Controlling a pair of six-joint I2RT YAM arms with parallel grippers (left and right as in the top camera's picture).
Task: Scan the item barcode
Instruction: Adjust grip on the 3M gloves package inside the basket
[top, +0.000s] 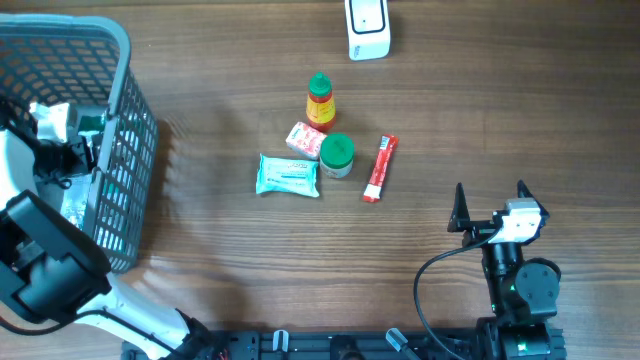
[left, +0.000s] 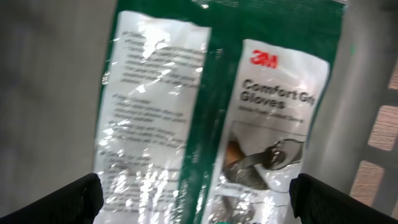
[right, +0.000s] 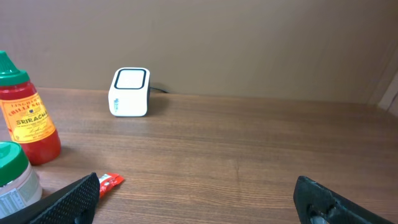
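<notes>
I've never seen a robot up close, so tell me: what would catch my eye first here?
The grey plastic mesh basket at far left, with a glossy green-and-clear packet of 3M gloves lying inside. Next, the huddle of groceries in the middle, led by a red sriracha bottle with a green cap, and the small white box-shaped scanner at the far edge.

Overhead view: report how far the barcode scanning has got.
Not done: one gloves pack lies in the basket, about to be picked up. In hand: nothing; the left gripper hangs open over that pack, the right gripper is open and idle. Left: the sriracha bottle and four more items wait near the scanner.
</notes>
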